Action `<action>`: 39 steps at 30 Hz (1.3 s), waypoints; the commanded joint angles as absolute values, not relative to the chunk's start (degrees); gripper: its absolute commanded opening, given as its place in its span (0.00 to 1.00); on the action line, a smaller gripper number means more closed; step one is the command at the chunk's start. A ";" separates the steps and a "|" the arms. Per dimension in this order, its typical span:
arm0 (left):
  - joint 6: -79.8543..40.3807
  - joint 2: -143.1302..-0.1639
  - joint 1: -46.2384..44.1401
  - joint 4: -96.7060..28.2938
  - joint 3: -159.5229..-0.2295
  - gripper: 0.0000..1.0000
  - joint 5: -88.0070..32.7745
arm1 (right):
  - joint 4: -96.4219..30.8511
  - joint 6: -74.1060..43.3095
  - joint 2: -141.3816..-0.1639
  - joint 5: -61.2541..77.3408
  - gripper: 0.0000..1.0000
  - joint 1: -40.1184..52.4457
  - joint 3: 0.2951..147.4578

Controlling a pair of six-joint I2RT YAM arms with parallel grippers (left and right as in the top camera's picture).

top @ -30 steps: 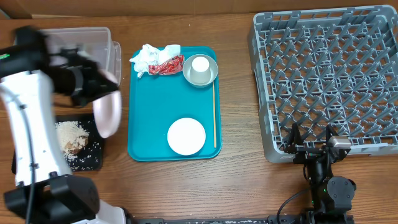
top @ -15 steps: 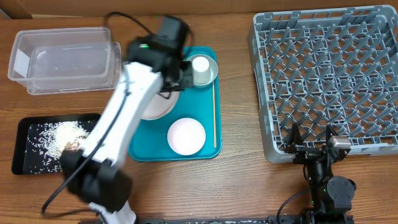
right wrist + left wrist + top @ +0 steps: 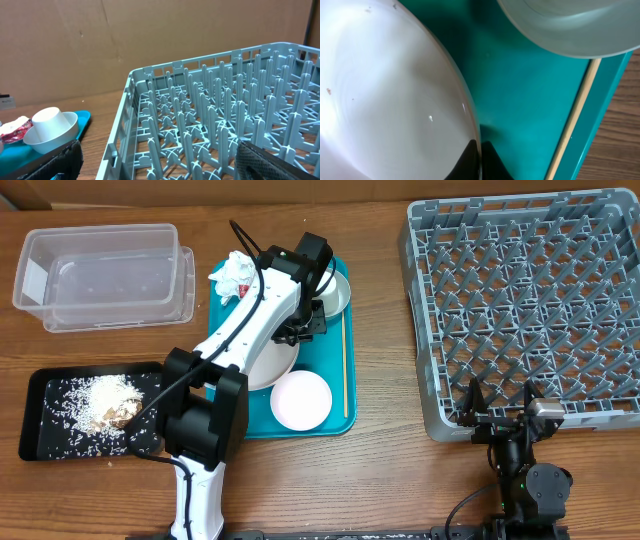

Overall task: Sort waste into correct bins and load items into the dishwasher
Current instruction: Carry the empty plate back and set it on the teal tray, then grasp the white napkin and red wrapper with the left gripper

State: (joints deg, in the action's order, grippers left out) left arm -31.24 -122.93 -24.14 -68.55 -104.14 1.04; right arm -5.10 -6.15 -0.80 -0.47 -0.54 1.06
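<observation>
Gripped large plate (image 3: 385, 100) by rim in clenched left end effector (image 3: 480, 159), on or just above teal tray (image 3: 330, 360). Lay well left of dish rack (image 3: 530, 290). Parked nearer rack: right end effector (image 3: 499, 400), spread wide, empty.

**Overhead view.** Bright, even light is falling from above. The arm (image 3: 255, 330) is casting a soft shadow on the tray (image 3: 322, 355), and the rack (image 3: 520, 300) is shading the table (image 3: 380, 470) only faintly. Pale reflections are showing on the tub (image 3: 100, 275) walls. Edges are reading sharp.

**Left wrist view.** The lens is sitting very close, so the plate (image 3: 385, 90) and bowl (image 3: 565, 25) are reading soft. A small glint is sitting near the plate's rim, and a deep shadow is lying on the tray beside it. The left fingers (image 3: 470, 162) are showing as black shapes.

**Right wrist view.** The rack is standing sharp under flat light against evenly lit cardboard (image 3: 150, 40). The right fingers (image 3: 272, 160) are blurring darkly in the bottom corners.
</observation>
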 commanded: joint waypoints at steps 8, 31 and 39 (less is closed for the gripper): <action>-29.32 -123.07 -23.57 -69.58 -105.36 0.89 -0.14 | -4.73 -6.00 -0.16 -1.23 1.00 -0.38 0.47; -53.36 -127.31 -11.66 -58.87 -117.38 0.94 -1.69 | -4.73 -6.00 -0.16 -1.23 1.00 -0.38 0.47; -63.24 -133.03 -11.90 -54.37 -117.38 0.96 -12.73 | -4.73 -6.00 -0.16 -1.23 1.00 -0.38 0.47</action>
State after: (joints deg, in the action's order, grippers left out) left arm -57.69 -130.43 -11.64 -55.83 -117.08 -7.11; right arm -5.10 -6.17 -0.80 -0.47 -0.54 1.06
